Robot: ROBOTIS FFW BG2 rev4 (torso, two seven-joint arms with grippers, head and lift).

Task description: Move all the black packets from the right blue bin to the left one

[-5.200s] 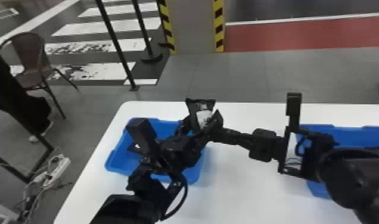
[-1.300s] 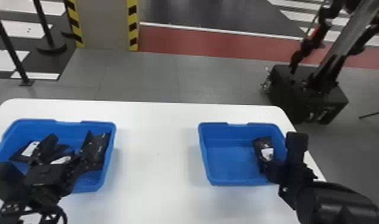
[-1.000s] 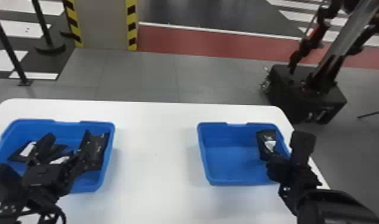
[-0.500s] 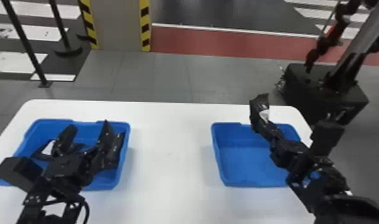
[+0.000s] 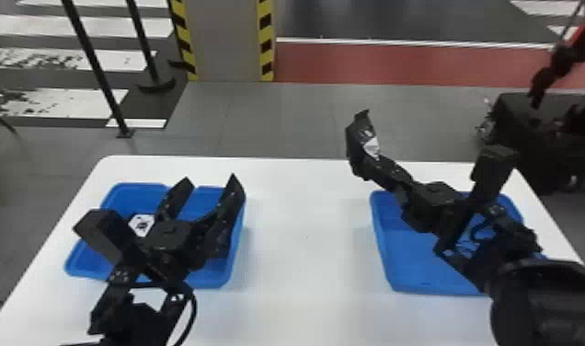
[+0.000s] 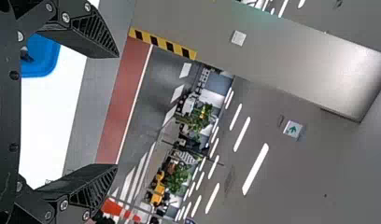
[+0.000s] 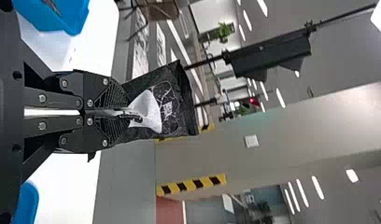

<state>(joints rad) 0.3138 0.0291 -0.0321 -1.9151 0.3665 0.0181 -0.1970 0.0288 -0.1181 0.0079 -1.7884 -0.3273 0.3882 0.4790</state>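
evidently we're mid-transfer, right gripper (image 7: 128, 115) pinched tight on a packet (image 7: 181, 103); next we should meet the spread, empty left gripper (image 6: 117, 111).

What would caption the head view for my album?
Right jaws grip a black packet; left jaws stand open at the left blue bin.

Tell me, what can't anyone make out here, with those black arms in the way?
- Head view: how many packets lie in the left bin; the left pincer covers part of it.
- Head view: the right bin's right side, behind the right arm.
- Right wrist view: the gripped end of the black packet, behind the right pincer's fingers.
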